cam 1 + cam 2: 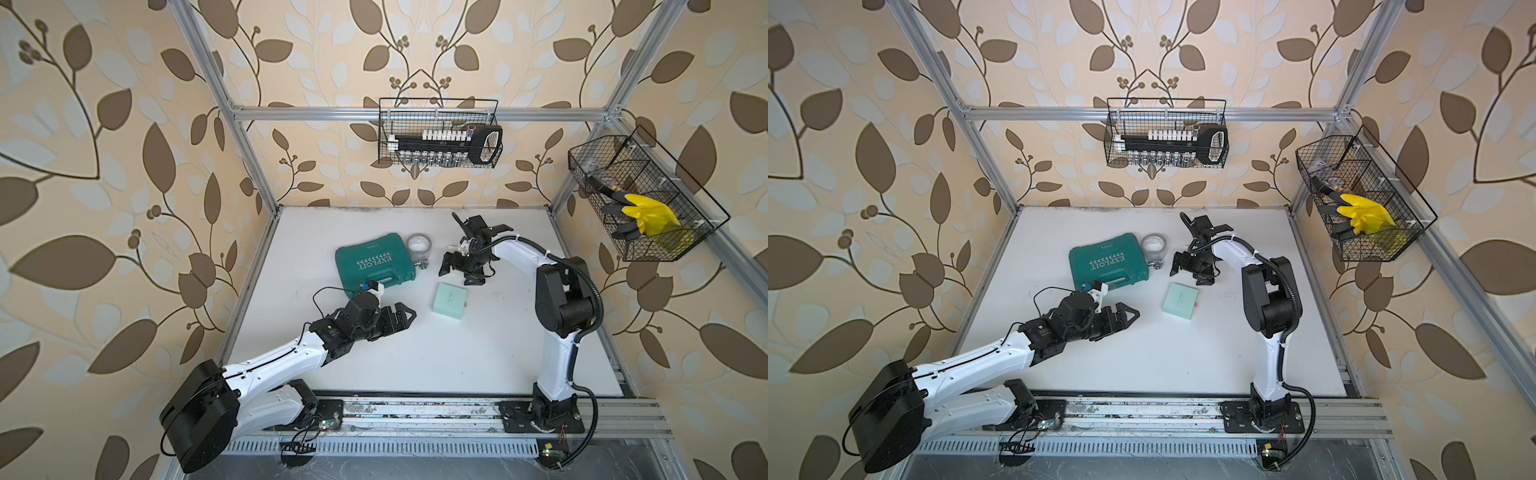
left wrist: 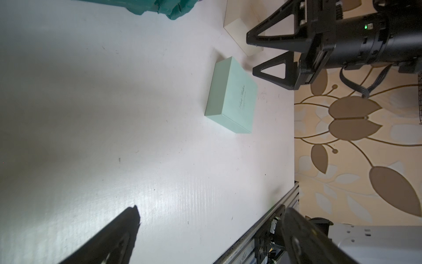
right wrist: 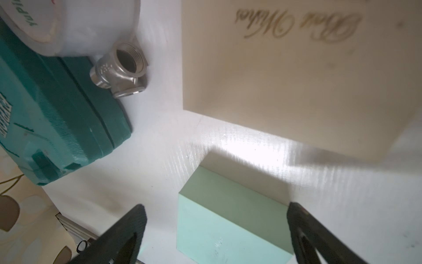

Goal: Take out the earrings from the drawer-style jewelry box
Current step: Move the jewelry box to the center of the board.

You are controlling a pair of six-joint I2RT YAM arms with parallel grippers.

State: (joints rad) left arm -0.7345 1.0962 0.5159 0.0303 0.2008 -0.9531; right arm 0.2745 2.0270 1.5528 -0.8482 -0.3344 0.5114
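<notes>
The mint-green box lay shut on the white bench, near a green tool case. A cream box sat just beyond it, under the right gripper, whose jaws stood wide apart and empty. The left gripper hung near the mint box without touching it, its jaws also spread and holding nothing. The earrings could not be made out in any view. A tan speck at the mint box's edge was too small to name.

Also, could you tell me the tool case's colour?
The tool case is teal, clearest in a top view.
</notes>
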